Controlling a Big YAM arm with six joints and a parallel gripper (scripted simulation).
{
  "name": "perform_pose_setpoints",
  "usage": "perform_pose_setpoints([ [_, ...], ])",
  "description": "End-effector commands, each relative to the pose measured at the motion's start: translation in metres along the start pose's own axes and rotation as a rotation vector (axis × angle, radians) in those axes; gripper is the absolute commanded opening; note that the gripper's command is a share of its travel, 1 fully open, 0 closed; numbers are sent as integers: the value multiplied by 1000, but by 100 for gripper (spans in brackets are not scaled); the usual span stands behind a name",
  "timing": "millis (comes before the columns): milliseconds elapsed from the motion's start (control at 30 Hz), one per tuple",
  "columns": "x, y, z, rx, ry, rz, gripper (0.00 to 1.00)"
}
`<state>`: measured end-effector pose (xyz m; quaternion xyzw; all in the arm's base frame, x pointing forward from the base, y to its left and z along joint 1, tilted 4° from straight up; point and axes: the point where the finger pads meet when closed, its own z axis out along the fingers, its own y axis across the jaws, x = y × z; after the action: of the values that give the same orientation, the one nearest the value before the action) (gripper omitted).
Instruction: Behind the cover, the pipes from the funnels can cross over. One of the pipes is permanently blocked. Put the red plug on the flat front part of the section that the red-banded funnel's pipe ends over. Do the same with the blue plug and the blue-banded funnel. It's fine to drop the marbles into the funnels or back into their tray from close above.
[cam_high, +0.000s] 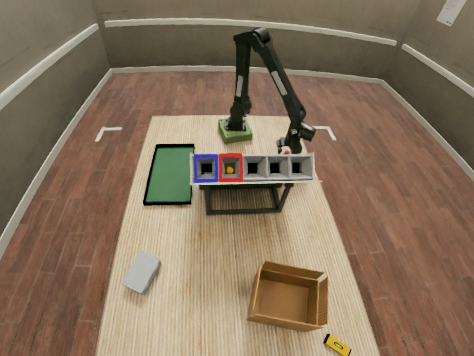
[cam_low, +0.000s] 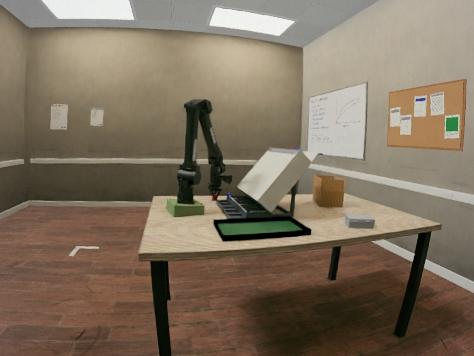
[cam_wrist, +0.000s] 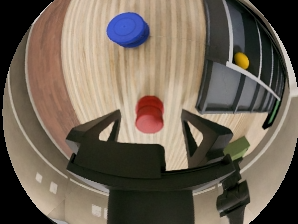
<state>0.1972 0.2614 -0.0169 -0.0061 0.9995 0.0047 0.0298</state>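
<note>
My gripper (cam_wrist: 151, 112) (cam_high: 286, 148) (cam_low: 215, 196) is open, low over the table behind the funnel box. Its fingers stand wide on either side of the red plug (cam_wrist: 149, 113), which sits upright on the table. The blue plug (cam_wrist: 127, 30) lies on the table farther ahead. The blue-banded funnel (cam_high: 205, 168) and the red-banded funnel (cam_high: 230, 167) are the two leftmost of the row. A yellow marble (cam_high: 229, 170) sits in the red-banded funnel. Another yellow marble (cam_wrist: 242, 60) lies in one section of the dark sectioned tray (cam_wrist: 229, 86) (cam_low: 240, 206) under the white cover (cam_low: 275, 177).
A green tray with a black rim (cam_high: 169, 175) (cam_low: 260, 228) lies left of the funnels. A cardboard box (cam_high: 290, 295) (cam_low: 328, 190), a grey block (cam_high: 141, 272) (cam_low: 359, 220) and a yellow level (cam_high: 336, 345) lie at the far end. The arm's green base (cam_high: 234, 131) is beside the gripper.
</note>
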Motion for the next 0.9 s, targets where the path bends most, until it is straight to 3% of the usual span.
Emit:
perform_pose_setpoints([
  [0, -13, 8, -8, -18, -16, 1, 87],
  [867, -14, 10, -11, -18, -16, 1, 87],
])
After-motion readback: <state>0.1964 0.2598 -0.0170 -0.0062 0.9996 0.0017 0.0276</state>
